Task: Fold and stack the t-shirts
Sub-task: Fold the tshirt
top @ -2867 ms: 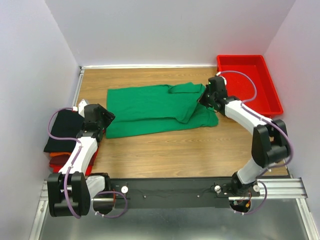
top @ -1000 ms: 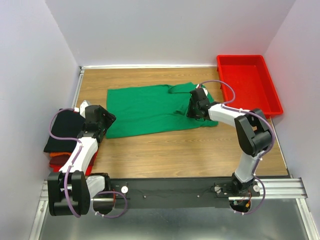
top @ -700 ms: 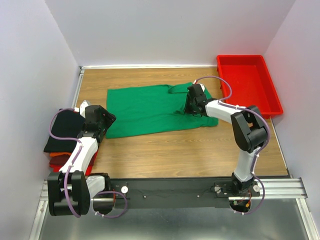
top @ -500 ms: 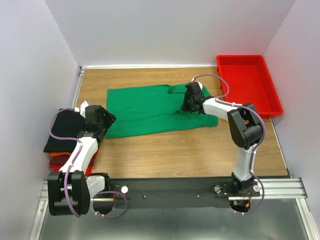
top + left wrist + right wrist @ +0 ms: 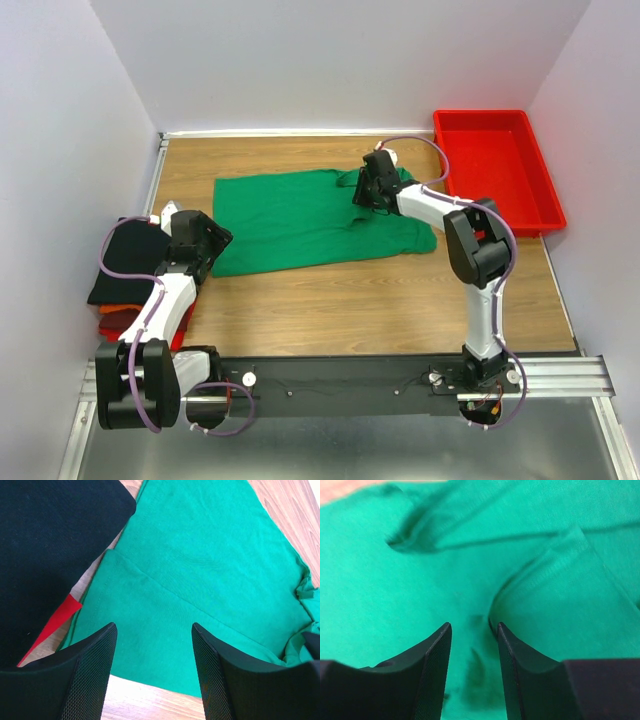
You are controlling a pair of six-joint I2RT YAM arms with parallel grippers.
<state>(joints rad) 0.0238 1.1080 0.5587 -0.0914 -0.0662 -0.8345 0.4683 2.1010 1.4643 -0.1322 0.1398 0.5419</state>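
The bright green t-shirt (image 5: 290, 215) lies spread on the wooden table, with its right sleeve folded in over the body. My right gripper (image 5: 363, 192) is open and empty, low over the shirt's upper right part near the collar. In the right wrist view the gripper (image 5: 473, 626) hovers over green cloth beside a folded sleeve edge (image 5: 555, 595). My left gripper (image 5: 208, 243) is open and empty at the shirt's lower left corner (image 5: 150, 625). A folded black shirt (image 5: 125, 260) lies on red and orange cloth (image 5: 112, 322) at the far left.
A rigid red plastic tray (image 5: 500, 165) stands at the back right corner. Bare wood (image 5: 350, 300) lies in front of the green shirt. White walls close in the table on the left, back and right.
My right gripper has moved left across the green shirt, from the right sleeve to near the collar. The left arm has not moved.
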